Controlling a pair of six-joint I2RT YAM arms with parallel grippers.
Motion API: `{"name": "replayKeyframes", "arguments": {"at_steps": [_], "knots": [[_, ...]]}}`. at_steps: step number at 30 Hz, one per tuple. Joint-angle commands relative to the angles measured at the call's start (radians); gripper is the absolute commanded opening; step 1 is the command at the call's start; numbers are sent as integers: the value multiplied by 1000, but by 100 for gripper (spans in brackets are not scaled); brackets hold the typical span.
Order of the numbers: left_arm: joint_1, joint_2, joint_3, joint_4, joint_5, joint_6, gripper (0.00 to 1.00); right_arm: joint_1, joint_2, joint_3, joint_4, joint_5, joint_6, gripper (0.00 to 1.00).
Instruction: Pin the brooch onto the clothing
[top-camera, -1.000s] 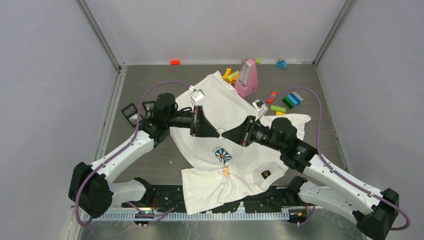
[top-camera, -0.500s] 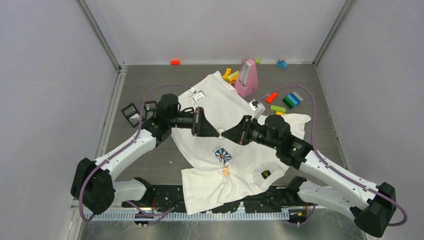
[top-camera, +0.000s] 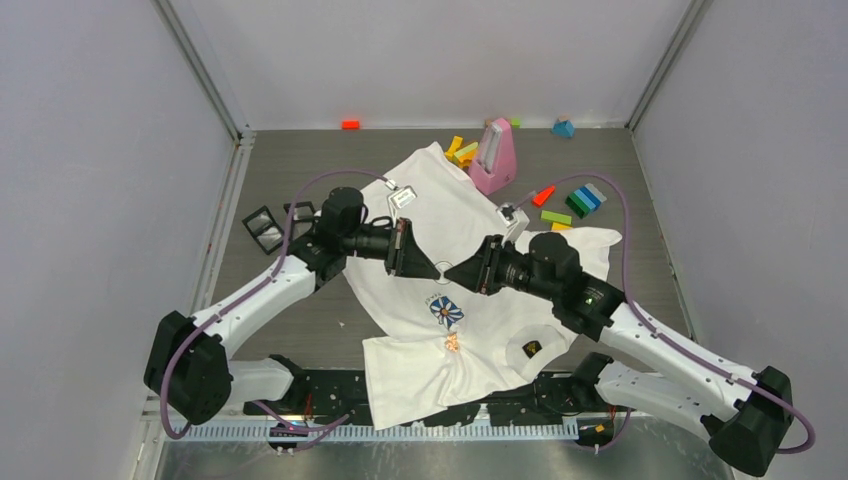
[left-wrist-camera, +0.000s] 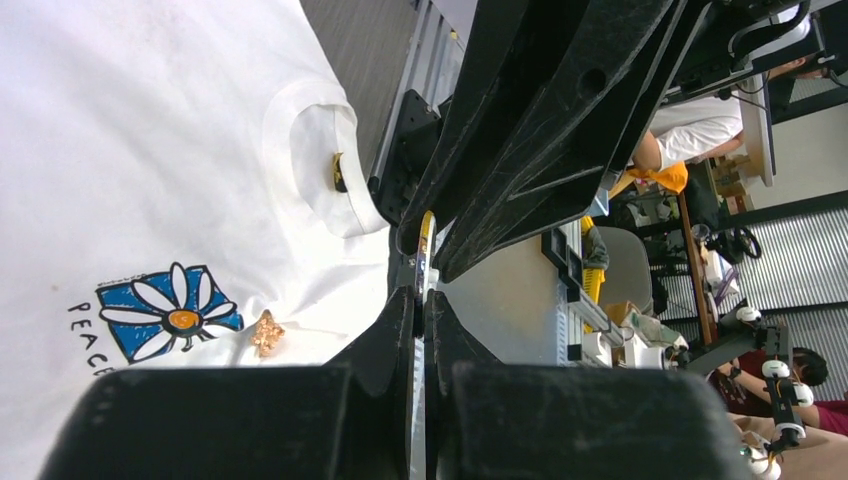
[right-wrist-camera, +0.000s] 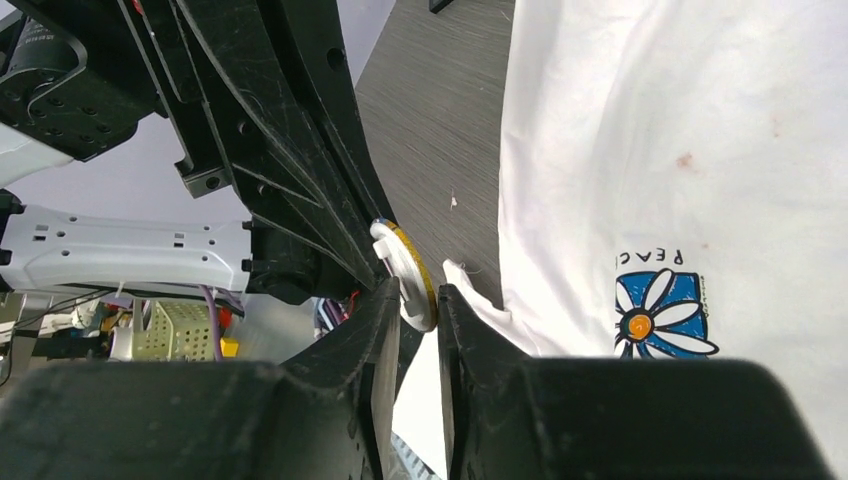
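We see the overhead view lit evenly and brightly from above, with only soft, faint shadows on the grey table (top-camera: 300, 160). In both wrist views the near black fingers (left-wrist-camera: 390, 340) are dark and blurred. The white T-shirt (left-wrist-camera: 150, 120) glares almost washed out, the brooch (right-wrist-camera: 405, 275) looks fairly sharp, and the far background is soft.

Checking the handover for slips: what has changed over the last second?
The left gripper, shut on the round brooch, swung its wrist slightly right; the right gripper edged left, jaws slightly apart around the brooch. T-shirt, coloured blocks and the grippers' meeting spot stayed put.
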Motion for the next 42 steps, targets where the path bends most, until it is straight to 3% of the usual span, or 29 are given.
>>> {"name": "replayKeyframes", "arguments": {"at_steps": [1,16,19,23,29,36,42], "knots": [[-13,5,68,-21,76,14,0,-5,-54,-17,22,48,-25,27],[-8,5,70,-47,68,30,0,-5,-152,-50,28,98,-7,58],[-9,-22,68,-96,21,67,0,-5,-154,-40,-38,198,-5,63],[-28,-63,48,-159,-136,85,0,-5,-124,3,-234,364,-8,65],[-137,-134,-126,-99,-423,-25,0,-4,-107,-35,-427,405,-1,61],[-346,-189,-285,7,-697,-195,0,36,-179,-229,-327,201,127,58],[-542,-163,-374,99,-927,-368,0,167,-191,-301,-283,251,203,56]]}}
